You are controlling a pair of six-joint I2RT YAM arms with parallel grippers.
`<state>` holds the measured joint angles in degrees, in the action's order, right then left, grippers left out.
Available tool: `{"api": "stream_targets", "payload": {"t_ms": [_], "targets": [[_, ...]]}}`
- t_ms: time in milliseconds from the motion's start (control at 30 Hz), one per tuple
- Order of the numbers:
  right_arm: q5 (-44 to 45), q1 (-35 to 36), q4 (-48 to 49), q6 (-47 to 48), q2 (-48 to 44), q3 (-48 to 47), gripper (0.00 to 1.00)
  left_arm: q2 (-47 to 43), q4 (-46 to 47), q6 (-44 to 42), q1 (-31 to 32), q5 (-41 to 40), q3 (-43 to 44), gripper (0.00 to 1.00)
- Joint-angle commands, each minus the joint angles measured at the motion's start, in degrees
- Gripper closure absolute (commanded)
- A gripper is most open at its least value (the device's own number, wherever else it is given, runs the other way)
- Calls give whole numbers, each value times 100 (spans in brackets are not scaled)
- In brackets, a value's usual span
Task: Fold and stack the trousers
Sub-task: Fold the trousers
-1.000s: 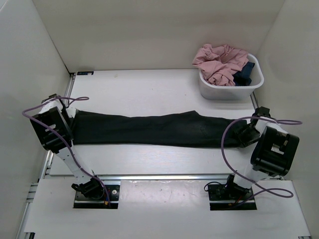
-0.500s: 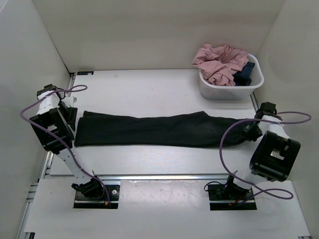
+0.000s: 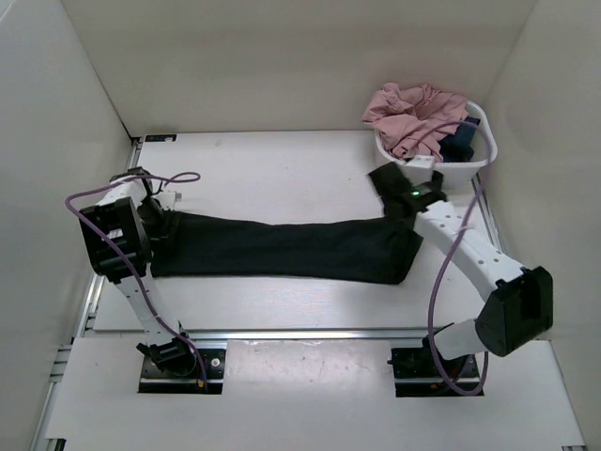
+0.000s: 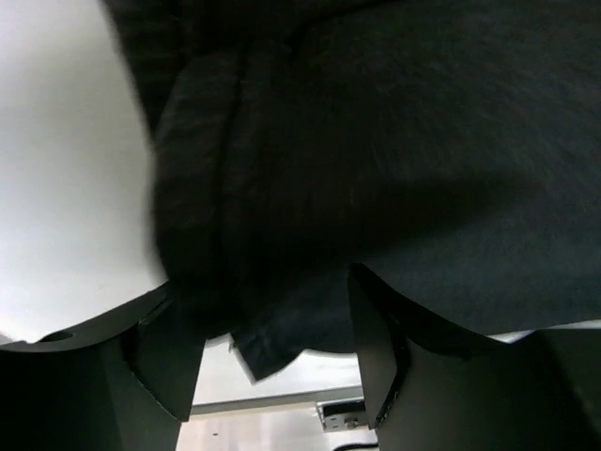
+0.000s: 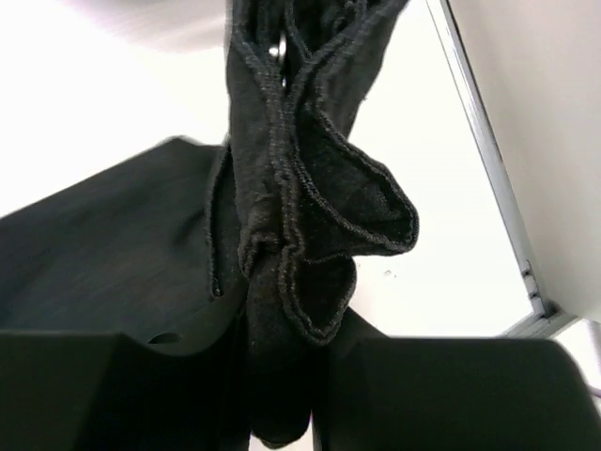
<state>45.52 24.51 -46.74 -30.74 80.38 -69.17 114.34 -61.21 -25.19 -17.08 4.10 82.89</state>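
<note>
The black trousers (image 3: 282,249) lie stretched left to right across the middle of the table. My left gripper (image 3: 155,225) is at their left end. In the left wrist view a thick fold of the trousers (image 4: 376,141) sits between the jaws of the gripper (image 4: 268,291), which is closing on it. My right gripper (image 3: 387,183) holds the right end raised off the table and carried back toward the middle. In the right wrist view the gripper (image 5: 282,376) is shut on bunched hems of the trousers (image 5: 319,188).
A white basket (image 3: 432,171) stands at the back right, just behind my right arm. It holds pink clothes (image 3: 413,117) and a small dark blue garment (image 3: 462,141). White walls close in on both sides. A metal rail runs along the near edge.
My right gripper has swung up and to the left from the right edge, lifting the trousers' right end with it. My left gripper has shifted right with the left end.
</note>
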Motion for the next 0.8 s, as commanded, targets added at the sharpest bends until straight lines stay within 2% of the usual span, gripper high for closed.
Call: {"api": "stream_targets", "payload": {"t_ms": [0, 33, 100, 133, 167, 267, 300, 467, 633, 767], "targets": [[1634, 1325, -1415, -1167, 301, -814, 100, -176, 548, 225, -58, -293, -369, 31], [1758, 1850, -1782, -1328, 477, -1053, 100, -176, 662, 225, -58, -426, -562, 31], [1943, 2301, -2092, -1618, 1100, -1562, 100, -176, 935, 383, -58, -602, -704, 38], [2057, 2704, -2224, -1671, 1303, -2113, 100, -176, 1005, 383, -58, -603, -756, 42], [2058, 2899, -2321, -1672, 1679, -2362, 100, -176, 1006, 435, -58, -481, -809, 52], [2119, 3498, -2104, -1339, 2227, -3135, 100, -53, 1006, 488, -58, -340, -810, 69], [1858, 3603, -1998, -1277, 2323, -3242, 100, -53, 1058, 489, -58, -340, -879, 77], [1338, 4263, -1417, -1417, 2851, -3375, 100, -184, 1111, 541, -58, -278, -986, 82], [1127, 4378, -1321, -1935, 3844, -3928, 100, -325, 1111, 594, -6, -225, -986, 77], [741, 4378, -898, -2442, 4327, -3929, 100, -527, 1111, 594, -6, -173, -933, 74]]}}
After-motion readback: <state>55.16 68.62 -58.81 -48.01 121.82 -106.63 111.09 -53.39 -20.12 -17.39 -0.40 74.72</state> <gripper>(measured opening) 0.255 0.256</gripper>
